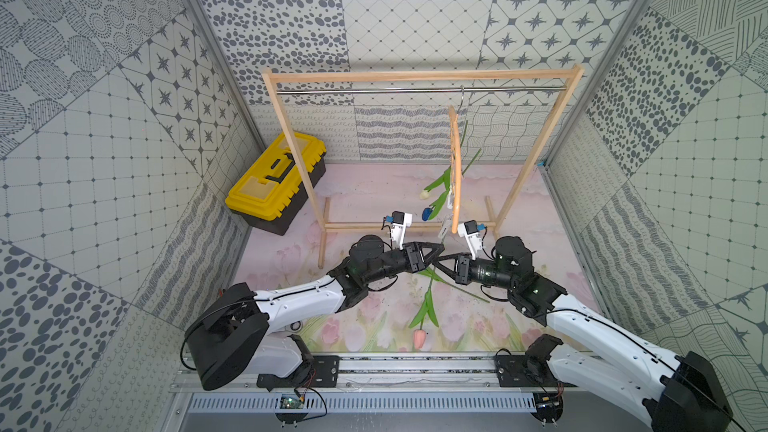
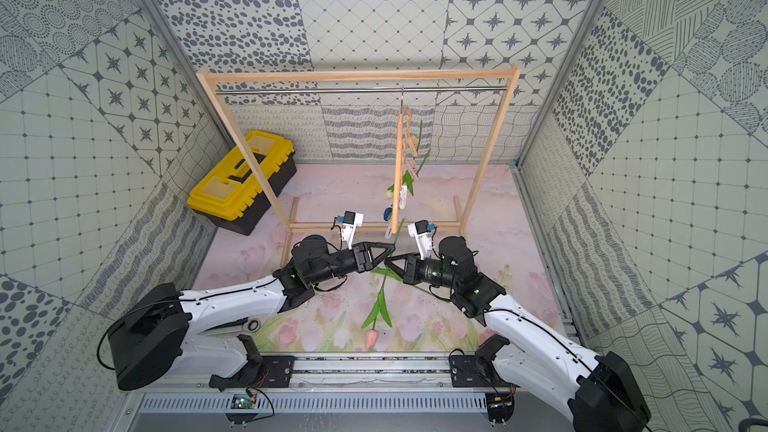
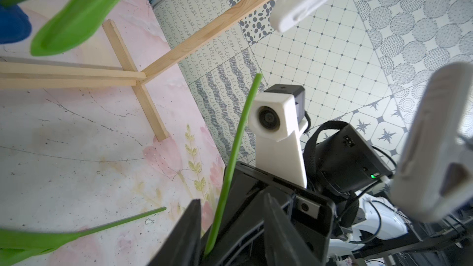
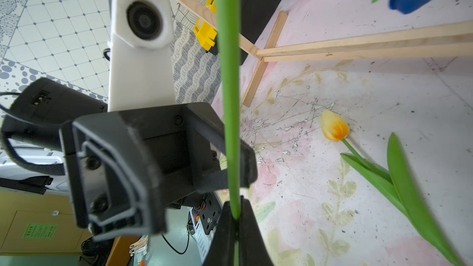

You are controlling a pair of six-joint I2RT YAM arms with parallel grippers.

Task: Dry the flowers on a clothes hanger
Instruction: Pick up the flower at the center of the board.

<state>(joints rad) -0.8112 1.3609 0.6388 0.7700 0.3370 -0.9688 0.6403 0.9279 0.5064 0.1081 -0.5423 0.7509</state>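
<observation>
Floral mat (image 1: 365, 197), right gripper (image 1: 435, 263) pinching pink tulip (image 1: 419, 337), nose-to-nose (left gripper (image 1: 441, 246) parted)

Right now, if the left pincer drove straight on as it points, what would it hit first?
The pink tulip's stem, which sits between the left pincer's open jaws; just behind it, the right pincer, shut on that stem. Depth unclear.

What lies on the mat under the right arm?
A yellow-orange tulip, shown in the right wrist view. In both top views the right arm covers its head; only its stem shows.
</observation>
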